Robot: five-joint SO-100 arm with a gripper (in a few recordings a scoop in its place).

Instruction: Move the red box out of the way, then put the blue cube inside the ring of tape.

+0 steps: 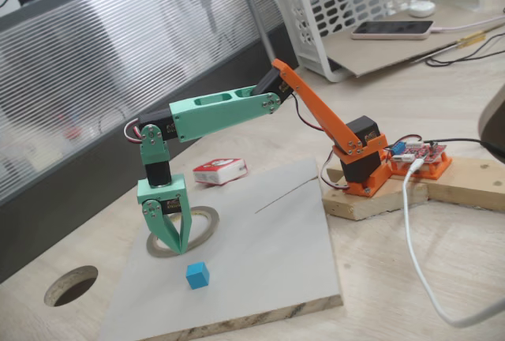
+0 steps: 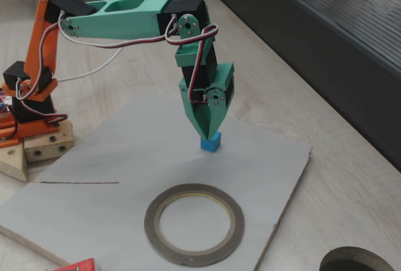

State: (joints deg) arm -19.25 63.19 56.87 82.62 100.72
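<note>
Red box point(image 1: 219, 170) already off the grey board point(image 1: 268, 230), lying on the wooden bench point(image 1: 442, 262) at the board's far edge in a fixed view; in the other one, just a red corner point(image 2: 78, 265) at the bottom edge, near the ring. First step judged done.

Blue cube point(image 1: 197, 275) resting on the board, outside the ring of tape point(image 2: 194, 223). In a fixed view, cube near the front of the board, ring point(image 1: 207, 220) further back and partly hidden by the green fingers. In the other fixed view, cube point(image 2: 211, 141) beyond the ring, well clear of its rim. Ring lying flat, opening empty.

Tool point(image 2: 207, 130) pointing straight down, tips at the cube's top or just above it; contact hard to tell. In a fixed view, the tool point(image 1: 168, 245) seems to sit over the ring instead, up and left of the cube, so true alignment uncertain. Fingers close together at the tips, nearly shut, gripping nothing visible.

Still to do, by judgement: opening over the cube, closing on it, lifting, carrying across to the ring, setting down inside the opening. Roughly halfway.
</note>
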